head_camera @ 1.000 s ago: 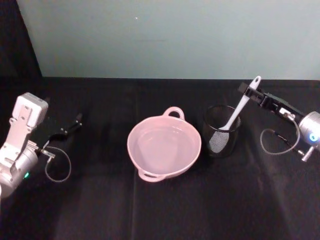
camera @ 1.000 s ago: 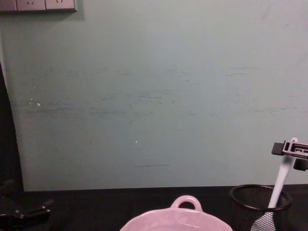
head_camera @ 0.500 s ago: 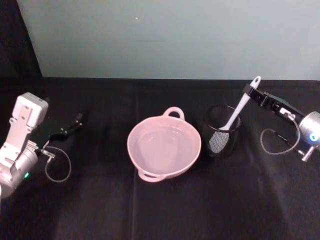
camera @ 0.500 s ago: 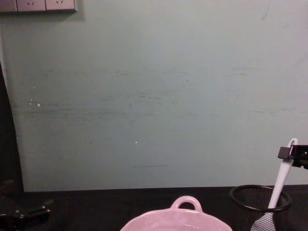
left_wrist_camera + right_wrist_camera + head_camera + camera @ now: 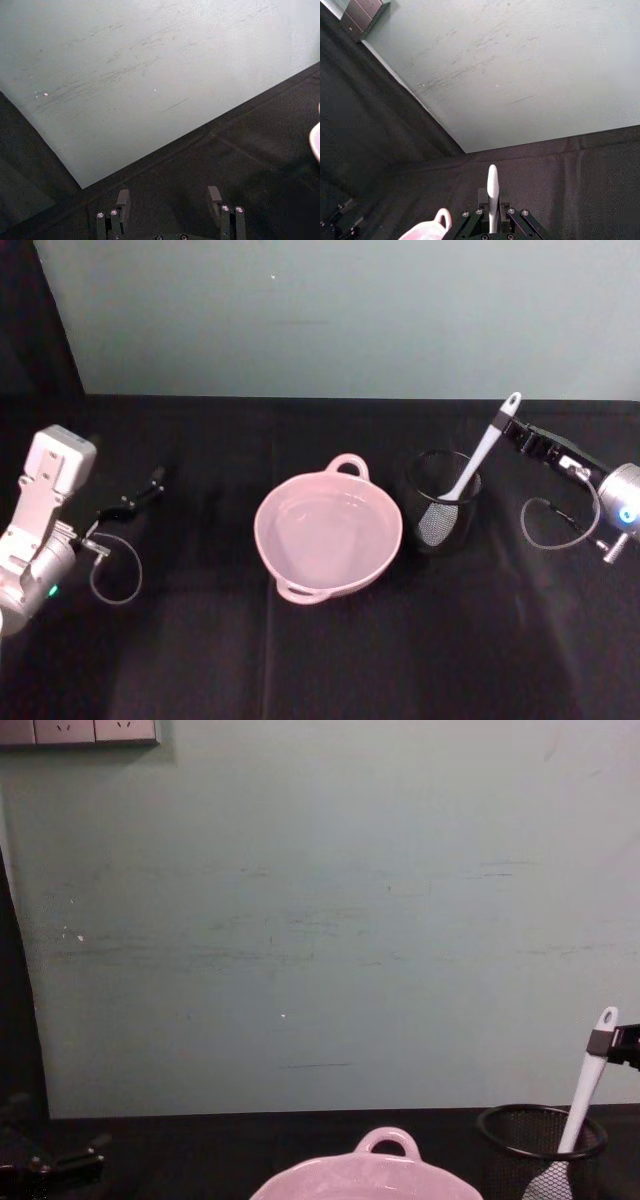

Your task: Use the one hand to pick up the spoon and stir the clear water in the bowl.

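- The right gripper (image 5: 498, 424) is clenched on the spoon (image 5: 472, 468), near the top of its handle, at the right of the head view.
- The spoon leans in the black mesh cup (image 5: 462, 532), blade down inside it, not yet lifted out.
- The pink bowl (image 5: 264, 540) sits centre frame, just left of the cup; its water (image 5: 325, 535) looks calm.
- The grasp seems done. Lifting, carrying across and stirring are left.
- The left gripper (image 5: 168, 199) is parked at the far left, jaws spread and empty.

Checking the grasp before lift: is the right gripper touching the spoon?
Touching. The right wrist view shows the spoon handle clamped between the jaws of the right gripper, no gap.
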Controlling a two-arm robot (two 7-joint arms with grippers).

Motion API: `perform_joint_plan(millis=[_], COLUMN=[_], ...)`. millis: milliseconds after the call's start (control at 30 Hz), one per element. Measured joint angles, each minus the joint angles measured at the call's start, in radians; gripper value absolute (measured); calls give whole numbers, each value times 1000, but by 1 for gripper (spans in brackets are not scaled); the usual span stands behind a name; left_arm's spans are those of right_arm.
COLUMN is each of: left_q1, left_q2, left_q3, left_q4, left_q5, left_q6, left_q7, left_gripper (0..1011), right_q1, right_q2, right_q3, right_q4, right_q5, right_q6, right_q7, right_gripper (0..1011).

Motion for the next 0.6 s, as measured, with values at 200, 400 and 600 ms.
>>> perform_joint_plan(millis=[200, 400, 600], left_q1=[0, 0, 0], left_q2=[0, 0, 0], left_q3=[0, 0, 0], left_q4=[0, 0, 0], left_q5=[0, 0, 0], left_q6=[0, 0, 0], left_q7=[0, 0, 0], left_gripper=[1011, 1011, 1011], right_q1=[-19, -60, -90], right_q2=[31, 110, 191], right_q3=[-4, 31, 65], right_q4=[-56, -204, -339], right_q5=[-26, -39, -61], right_q6=[-49, -103, -141], right_q7=[-1, 0, 21], right_gripper=[116, 116, 116])
